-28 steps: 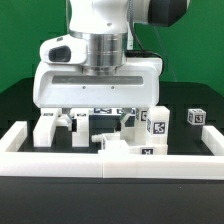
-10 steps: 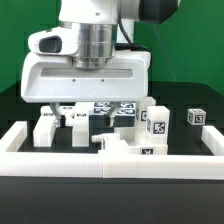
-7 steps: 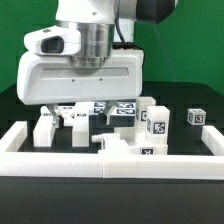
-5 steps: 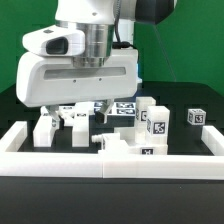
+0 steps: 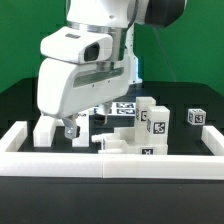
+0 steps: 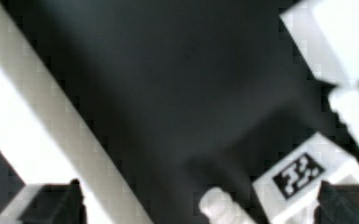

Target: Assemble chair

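Loose white chair parts lie on the black table. A plain block and a low piece sit at the exterior view's left. Tagged blocks stand to the right, a tagged slab lies behind them, and a stepped piece sits by the front rail. My gripper hangs turned over the left parts, open and holding nothing. The blurred wrist view shows the gripper with its dark fingertips wide apart. In that view a tagged white part and a rounded white piece lie below the gripper.
A long white border rail runs along the table's front with raised ends at both sides, and shows as a pale diagonal band in the wrist view. A small tagged cube stands apart at the exterior view's right. Another white part is blurred.
The hand has swung round from facing the camera squarely to a turned, tilted pose and shifted slightly left. The jaws stayed open. The parts have not moved.
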